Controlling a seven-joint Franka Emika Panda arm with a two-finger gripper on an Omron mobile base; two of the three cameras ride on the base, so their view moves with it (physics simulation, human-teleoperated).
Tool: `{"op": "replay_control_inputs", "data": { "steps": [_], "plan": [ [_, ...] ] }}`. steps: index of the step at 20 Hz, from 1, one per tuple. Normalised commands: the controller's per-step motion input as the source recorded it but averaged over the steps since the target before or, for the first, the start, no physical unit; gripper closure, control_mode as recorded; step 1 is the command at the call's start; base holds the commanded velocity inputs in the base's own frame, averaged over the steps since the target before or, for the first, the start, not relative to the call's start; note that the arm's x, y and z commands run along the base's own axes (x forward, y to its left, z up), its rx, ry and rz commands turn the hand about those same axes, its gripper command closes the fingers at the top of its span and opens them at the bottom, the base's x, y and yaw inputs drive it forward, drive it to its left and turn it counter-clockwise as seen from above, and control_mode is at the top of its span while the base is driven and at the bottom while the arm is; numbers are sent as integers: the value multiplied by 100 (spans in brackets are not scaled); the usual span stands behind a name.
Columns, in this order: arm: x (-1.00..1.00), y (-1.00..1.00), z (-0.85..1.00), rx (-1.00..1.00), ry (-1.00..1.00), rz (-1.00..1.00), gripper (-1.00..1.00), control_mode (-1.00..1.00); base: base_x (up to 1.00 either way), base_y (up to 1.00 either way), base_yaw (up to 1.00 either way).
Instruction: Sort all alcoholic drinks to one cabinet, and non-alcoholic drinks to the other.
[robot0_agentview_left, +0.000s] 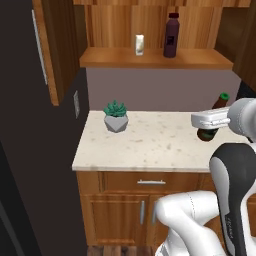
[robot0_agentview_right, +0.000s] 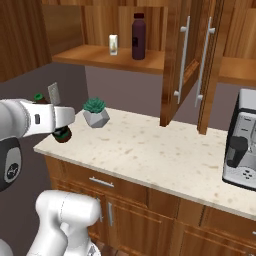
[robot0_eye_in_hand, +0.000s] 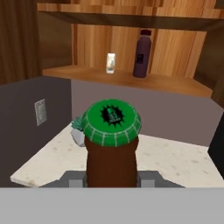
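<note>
The jaws are clamped on a beer bottle (robot0_eye_in_hand: 111, 148), one dark pad on each side of its brown glass body; the green ribbed cap is tipped toward the hand camera, and the bottle's body runs down from it to the pads. In the base views the bottle is tilted, held over the edge of the speckled stone table (robot0_agentview_left: 150, 145), well apart from the small green plant (robot0_agentview_left: 115, 116) in its faceted grey pot.

Above and behind the plant, on the smooth wooden shelf (robot0_agentview_left: 150, 59) of the open cabinet, stand the white carton (robot0_agentview_left: 139, 45) and, just beside it, the taller dark purple bottle (robot0_agentview_left: 171, 35). Since that shelf already holds the soft drinks, the beer likely belongs in the other cabinet, on the far side of the open doors (robot0_agentview_right: 187, 60) from the plant, toward the coffee machine (robot0_agentview_right: 242, 140).
</note>
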Motion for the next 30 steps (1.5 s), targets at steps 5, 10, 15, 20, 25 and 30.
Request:
{"op": "replay_control_inputs", "data": {
  "steps": [5,10,15,20,25,30],
  "plan": [
    [0,0,0,0,0,0,100,100,-52,-11,0],
    [0,0,0,0,0,0,100,100,-62,-18,-1],
    [0,0,0,0,0,0,100,100,-58,-32,-3],
    [0,0,0,0,0,0,100,100,-61,-44,-5],
    [0,0,0,0,0,0,100,100,-45,-60,-5],
    [0,0,0,0,0,0,100,100,-41,-59,-4]
  ]
}}
